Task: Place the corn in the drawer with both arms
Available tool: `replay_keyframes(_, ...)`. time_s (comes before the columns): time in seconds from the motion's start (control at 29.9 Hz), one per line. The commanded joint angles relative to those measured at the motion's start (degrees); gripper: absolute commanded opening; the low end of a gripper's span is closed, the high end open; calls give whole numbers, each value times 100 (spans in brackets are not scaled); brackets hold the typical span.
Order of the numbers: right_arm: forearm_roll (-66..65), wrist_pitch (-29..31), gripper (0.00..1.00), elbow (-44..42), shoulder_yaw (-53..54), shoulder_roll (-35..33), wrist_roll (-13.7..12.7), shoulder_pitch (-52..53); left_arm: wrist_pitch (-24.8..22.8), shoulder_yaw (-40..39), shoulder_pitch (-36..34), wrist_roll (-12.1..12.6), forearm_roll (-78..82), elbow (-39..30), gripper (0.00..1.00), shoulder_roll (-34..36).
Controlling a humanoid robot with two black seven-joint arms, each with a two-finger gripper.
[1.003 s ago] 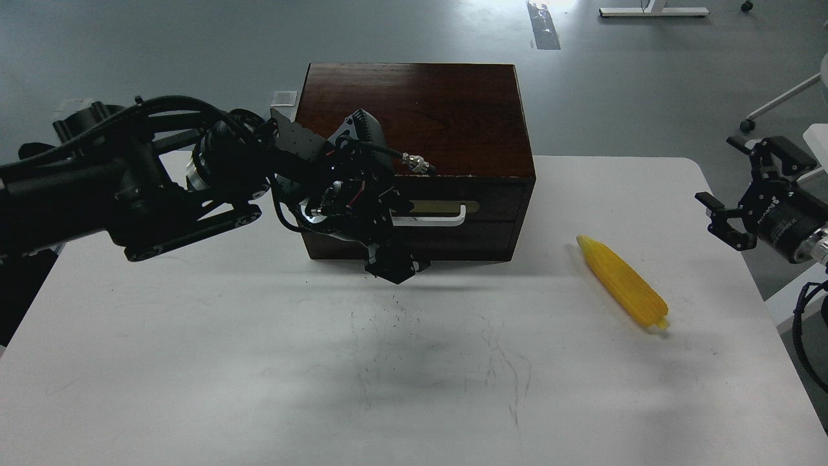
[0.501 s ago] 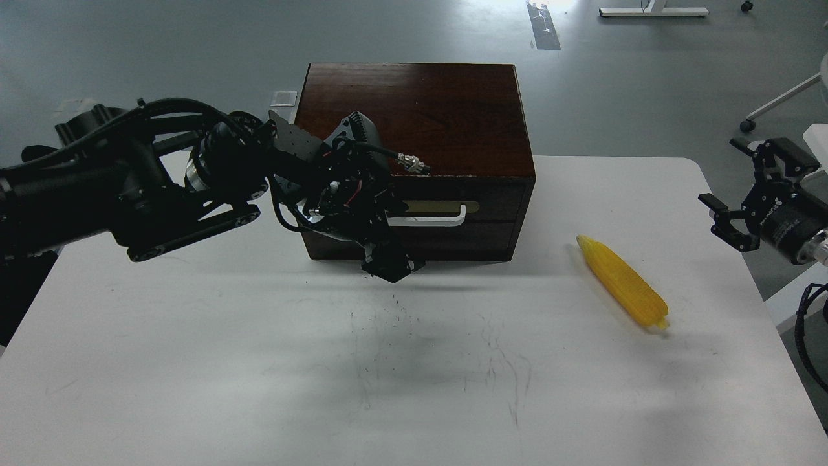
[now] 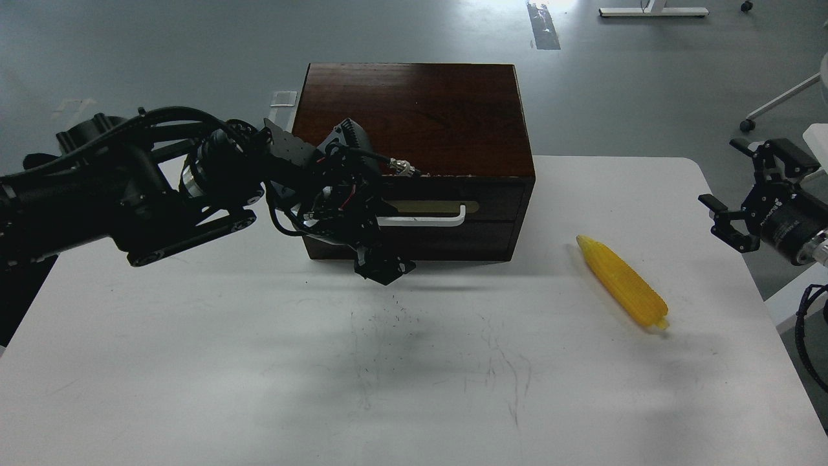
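The yellow corn (image 3: pixel 623 283) lies on the white table (image 3: pixel 194 362) to the right of the dark wooden box (image 3: pixel 420 110), pointed end toward the box. The drawer (image 3: pixel 491 213) is shut, and its white bar handle (image 3: pixel 427 219) shows on the front. My left gripper (image 3: pixel 375 249) hangs in front of the drawer's left part, by the handle's left end; its fingers are dark and cannot be told apart. My right gripper (image 3: pixel 744 188) is open and empty at the table's right edge, above and right of the corn.
The box stands at the table's far edge. A white chair base (image 3: pixel 770 107) and a table leg (image 3: pixel 653 10) stand on the grey floor beyond. My left arm (image 3: pixel 97 200) spans the table's left side.
My left gripper has shifted a little to the left along the drawer front, uncovering more of the handle. The right gripper has stayed in place. The corn and drawer have not moved.
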Motion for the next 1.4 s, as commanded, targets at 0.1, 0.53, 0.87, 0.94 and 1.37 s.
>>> replay_keyframes(0.1,0,0,100,-8,0,0,0,8,-1,0,35,-2,-42,-442,99,27)
replay_keyframes(0.53,0,0,100,-8,17,0,0,-1,-1,254,44,-2,-51,-1373,99,396)
replay_keyframes(0.87,0,0,100,-8,17,0,0,-1,-1,254,35,-2,-51,-1927,99,581)
replay_keyframes(0.94,0,0,100,-8,17,0,0,-1,-1,263,35,-2,-42,-2015,99,625)
replay_keyframes(1.37,0,0,100,0,17,-52,0,-1,-1,334,26,-2,20,-2051,99,704)
